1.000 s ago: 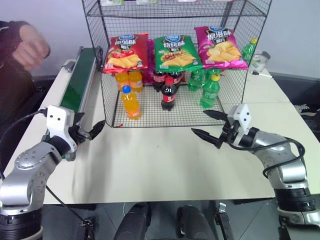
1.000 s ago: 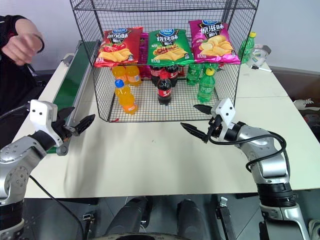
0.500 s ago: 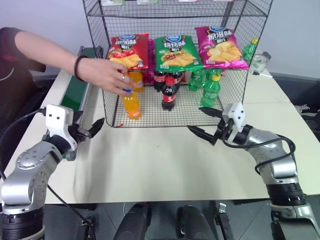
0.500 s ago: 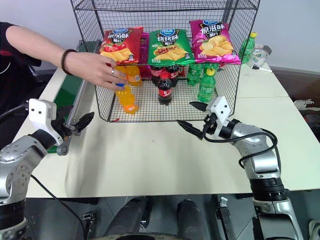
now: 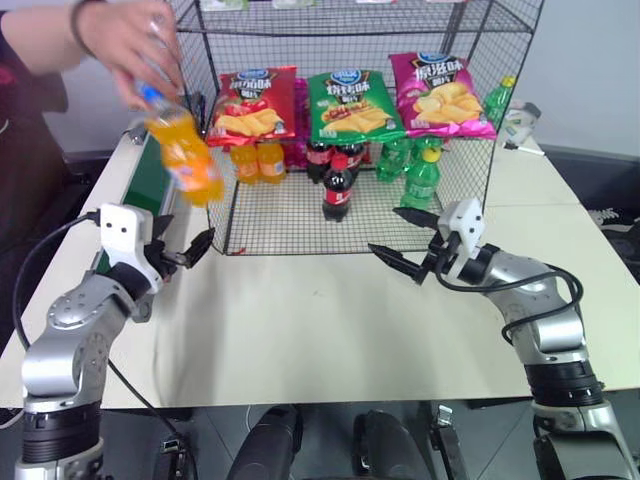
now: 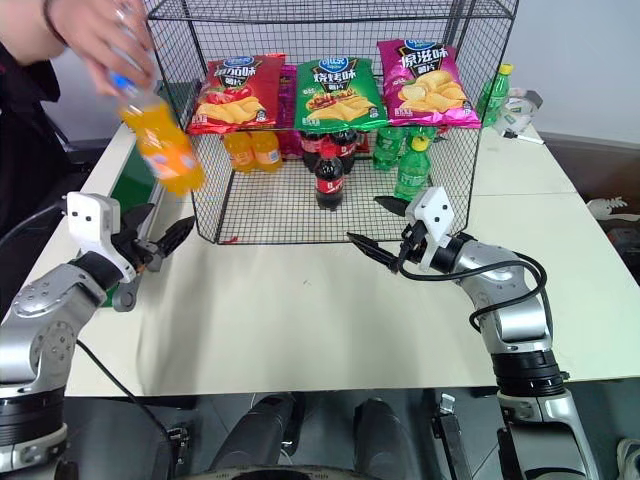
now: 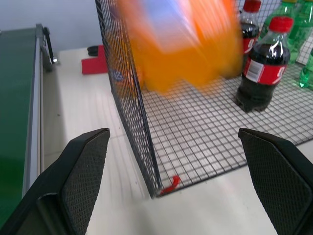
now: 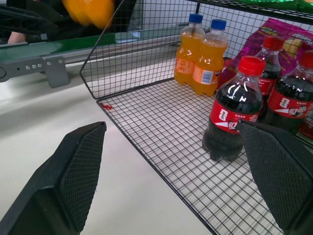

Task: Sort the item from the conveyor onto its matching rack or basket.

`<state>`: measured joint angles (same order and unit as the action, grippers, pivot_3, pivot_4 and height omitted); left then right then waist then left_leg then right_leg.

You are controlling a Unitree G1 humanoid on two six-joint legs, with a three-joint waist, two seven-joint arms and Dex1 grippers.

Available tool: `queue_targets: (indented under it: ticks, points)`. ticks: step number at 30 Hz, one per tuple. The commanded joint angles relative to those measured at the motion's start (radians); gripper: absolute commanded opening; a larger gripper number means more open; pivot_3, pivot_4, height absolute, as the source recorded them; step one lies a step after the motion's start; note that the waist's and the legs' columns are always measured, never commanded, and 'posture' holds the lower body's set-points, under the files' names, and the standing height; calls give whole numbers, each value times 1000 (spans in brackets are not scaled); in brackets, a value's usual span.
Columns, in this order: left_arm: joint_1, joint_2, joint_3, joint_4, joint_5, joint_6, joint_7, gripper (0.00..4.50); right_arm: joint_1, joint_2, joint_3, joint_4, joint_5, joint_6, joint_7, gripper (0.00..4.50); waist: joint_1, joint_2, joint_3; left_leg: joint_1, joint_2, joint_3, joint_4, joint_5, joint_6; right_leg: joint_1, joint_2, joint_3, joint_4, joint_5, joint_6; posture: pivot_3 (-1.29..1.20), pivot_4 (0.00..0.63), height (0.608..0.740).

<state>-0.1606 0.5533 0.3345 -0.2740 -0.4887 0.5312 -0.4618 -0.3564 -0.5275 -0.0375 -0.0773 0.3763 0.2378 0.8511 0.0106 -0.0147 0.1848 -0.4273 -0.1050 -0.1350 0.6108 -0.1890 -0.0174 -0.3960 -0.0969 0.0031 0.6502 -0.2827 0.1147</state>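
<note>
A person's hand (image 5: pixel 125 35) holds the item, an orange soda bottle (image 5: pixel 185 155) with a blue cap, tilted in the air above the conveyor (image 5: pixel 140 190) at the left. It shows as an orange blur (image 7: pixel 181 54) in the left wrist view. My left gripper (image 5: pixel 185 245) stands open beside the conveyor's near end, below the bottle and holding nothing. My right gripper (image 5: pixel 385 230) is open and holds nothing, just outside the front right of the black wire rack (image 5: pixel 290 215).
The rack's floor holds two orange bottles (image 8: pixel 200 54), cola bottles (image 8: pixel 229 115) and green bottles (image 5: pixel 420 180). Three crisp bags (image 5: pixel 350 105) lie on the tier above. A green bottle (image 5: pixel 497 100) stands on the table behind the rack's right side.
The person's hand has lifted the orange bottle off the rack's floor and carried it up and left, over the conveyor. Both grippers stay open and about where they were.
</note>
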Motion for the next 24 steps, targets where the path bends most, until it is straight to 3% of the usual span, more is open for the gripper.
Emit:
queue_targets:
  ticks: [1, 11, 24]
  points:
    - [-19, 1, 31, 16, 6, -41, 6, 4385, -6, 10, -9, -43, 10, -26, -3, 4500, 0, 0, 0, 0, 0, 0, 0, 0, 0, 0, 0, 0, 0, 0, 0, 0, 150, 740]
    - [-23, -73, 123, 114, 58, -170, 155, 4385, -37, 33, 20, -42, 6, -28, -2, 4500, 1, 0, 0, 0, 0, 0, 0, 0, 0, 0, 0, 0, 0, 0, 0, 0, 150, 740]
    - [-76, -45, 207, 270, 146, -218, 343, 4385, -36, 41, 34, -83, 4, -14, -16, 4500, 0, 0, 0, 0, 0, 0, 0, 0, 0, -1, 0, 0, 0, 0, 1, 0, 150, 740]
